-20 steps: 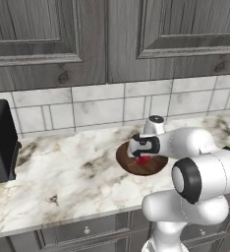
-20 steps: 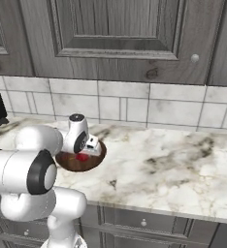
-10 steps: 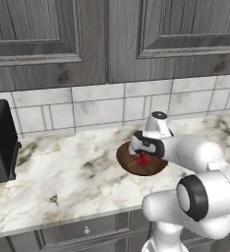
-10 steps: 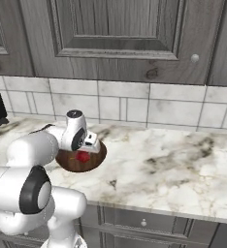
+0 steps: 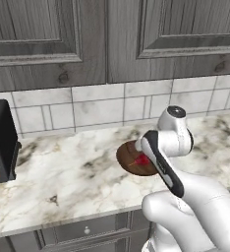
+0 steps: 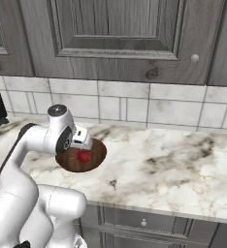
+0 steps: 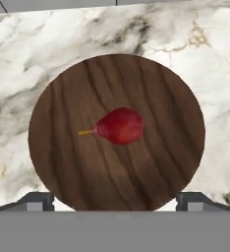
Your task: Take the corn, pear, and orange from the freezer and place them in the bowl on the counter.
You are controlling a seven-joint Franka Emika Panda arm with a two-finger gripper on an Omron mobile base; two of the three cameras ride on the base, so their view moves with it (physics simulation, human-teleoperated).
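One bowl [image 7: 63, 162] holds one red pear [image 7: 121, 126]; one counter [image 7: 48, 44].

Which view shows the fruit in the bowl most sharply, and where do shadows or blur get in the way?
Hand view: the red pear and the wood grain of the bowl are crisp and evenly lit, with no glare. Left base view: the arm hides part of the bowl. Right base view: the pear is small and soft-edged. The claw stands open.
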